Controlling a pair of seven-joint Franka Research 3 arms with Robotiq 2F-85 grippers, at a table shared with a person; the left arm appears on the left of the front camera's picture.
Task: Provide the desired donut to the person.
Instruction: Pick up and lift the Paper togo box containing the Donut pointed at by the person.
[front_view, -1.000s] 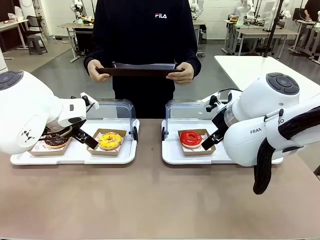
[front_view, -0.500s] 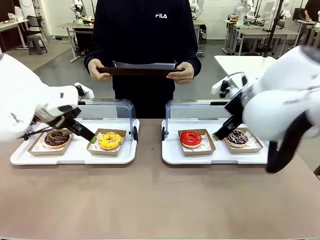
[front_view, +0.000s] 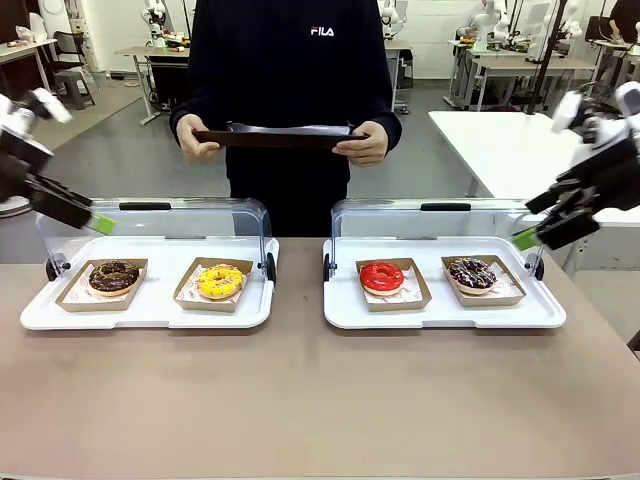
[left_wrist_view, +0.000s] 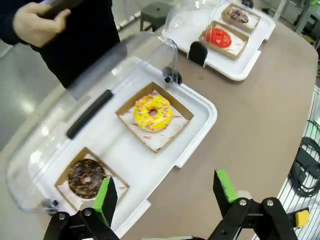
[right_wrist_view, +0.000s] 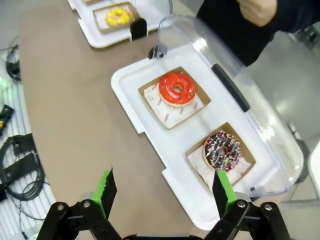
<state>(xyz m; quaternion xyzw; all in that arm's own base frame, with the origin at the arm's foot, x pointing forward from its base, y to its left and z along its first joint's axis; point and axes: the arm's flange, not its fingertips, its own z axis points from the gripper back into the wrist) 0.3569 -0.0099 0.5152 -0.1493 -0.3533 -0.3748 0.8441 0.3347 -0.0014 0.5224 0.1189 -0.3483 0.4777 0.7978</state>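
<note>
Donuts: all four sit in their card boats (front_view: 188, 295), none lifted. Near to far: bare table (front_view: 300, 400) in front, then two white trays side by side. Left tray (front_view: 160, 300) carries the chocolate donut (front_view: 113, 276) and the yellow donut (front_view: 220, 281). Right tray (front_view: 440, 318) carries the red donut (front_view: 382, 277) and the dark sprinkled donut (front_view: 472, 273). Both clear lids (front_view: 200, 215) stand swung open behind them.

Change over the last second: both arms were down low over the trays, the left one at the chocolate/yellow pair, the right one beside the red donut and blocking the sprinkled one. Now both are pulled up and out to the table's sides. Left gripper (left_wrist_view: 165, 184) is raised off the left end of the left tray, jaws wide, nothing between the pads. Right gripper (right_wrist_view: 163, 184) is the same off the right end of the right tray: wide, empty.

Farthest back, the person (front_view: 290, 60) stands behind the gap between the trays, both hands (front_view: 365, 148) on a dark tray (front_view: 275, 140) held level. No pointing.

Our read: nothing picked, delivery not begun. The retreat clears the view of all four, so we take it as waiting for a choice. We can't tell which donut is wanted.
</note>
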